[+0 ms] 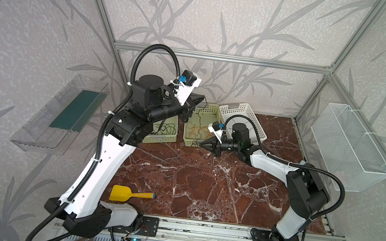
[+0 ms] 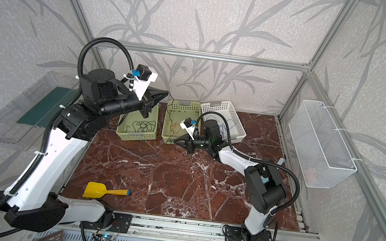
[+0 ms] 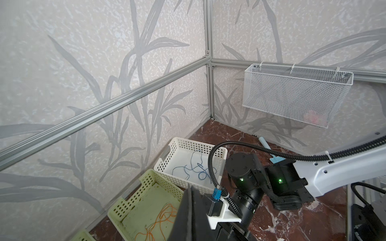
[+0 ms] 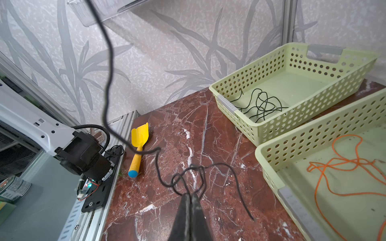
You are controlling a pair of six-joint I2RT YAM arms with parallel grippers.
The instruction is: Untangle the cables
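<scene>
On the far left of the table stands the left green basket, with loose dark cables lying in it. Above its right side my left gripper is raised high and closed. One dark cable starts at its tip, so I judge that it pinches the upper end.

From there the cable hangs steeply down and toward the near side, over the middle green basket, to my right gripper. That gripper is low, just at the near edge of this basket, and is closed on the knot of the same cable. So the long axis goes from far and high to near and low, with one gripper at each end. The knot is at the right gripper and well apart from the left one. I think the coming move depends on drawing along this line.

Orange cables lie inside the middle basket. Farther right, blue cables lie in the white basket.

In the left wrist view the finger hides the pinch point. In both top views the knot is too small to read. In the right wrist view I cannot tell which loop goes between the jaws.
</scene>
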